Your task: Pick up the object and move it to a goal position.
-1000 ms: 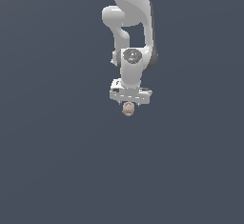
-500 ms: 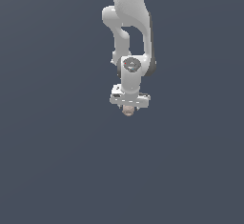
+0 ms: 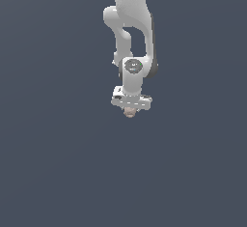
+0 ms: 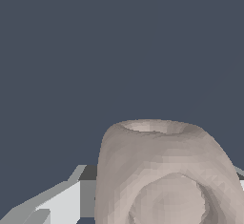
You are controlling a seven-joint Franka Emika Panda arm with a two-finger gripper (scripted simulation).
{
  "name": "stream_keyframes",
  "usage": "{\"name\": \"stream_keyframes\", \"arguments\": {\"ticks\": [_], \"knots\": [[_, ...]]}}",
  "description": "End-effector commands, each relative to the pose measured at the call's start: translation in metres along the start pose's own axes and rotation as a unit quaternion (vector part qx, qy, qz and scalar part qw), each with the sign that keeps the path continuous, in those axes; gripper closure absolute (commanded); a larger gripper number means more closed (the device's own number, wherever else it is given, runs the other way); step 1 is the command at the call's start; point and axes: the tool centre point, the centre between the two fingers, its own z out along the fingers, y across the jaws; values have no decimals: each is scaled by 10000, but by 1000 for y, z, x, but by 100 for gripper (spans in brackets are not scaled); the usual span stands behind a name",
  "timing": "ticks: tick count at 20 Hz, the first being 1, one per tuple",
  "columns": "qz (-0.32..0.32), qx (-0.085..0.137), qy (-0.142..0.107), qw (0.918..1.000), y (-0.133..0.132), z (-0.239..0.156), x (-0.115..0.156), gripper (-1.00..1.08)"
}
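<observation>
The object [image 3: 129, 112] is a small lumpy pinkish-beige ball. In the exterior view it sits just under the white hand of my arm, near the middle of the picture. My gripper [image 3: 130, 111] is shut on it, and the top of the ball is hidden by the hand. In the wrist view the object [image 4: 167, 170] fills the near part of the picture, with a hollow in its face. A grey-white finger [image 4: 62, 201] shows beside it.
A plain dark grey ground fills both views. The white arm [image 3: 132, 28] reaches in from the top of the exterior view. No goal marker shows.
The arm has moved a little down over the last second. The fingers have closed on the object.
</observation>
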Motion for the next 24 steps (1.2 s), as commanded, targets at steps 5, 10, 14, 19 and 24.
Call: {"name": "stream_keyframes", "arguments": {"ticks": [5, 10, 14, 19, 24], "knots": [[2, 0, 1, 10000, -1, -1, 1, 108], [2, 0, 1, 10000, -9, -10, 5, 108], [2, 0, 1, 10000, -22, -24, 12, 108], [3, -3, 0, 10000, -46, -51, 25, 108], [3, -3, 0, 10000, -77, -85, 42, 108]]}}
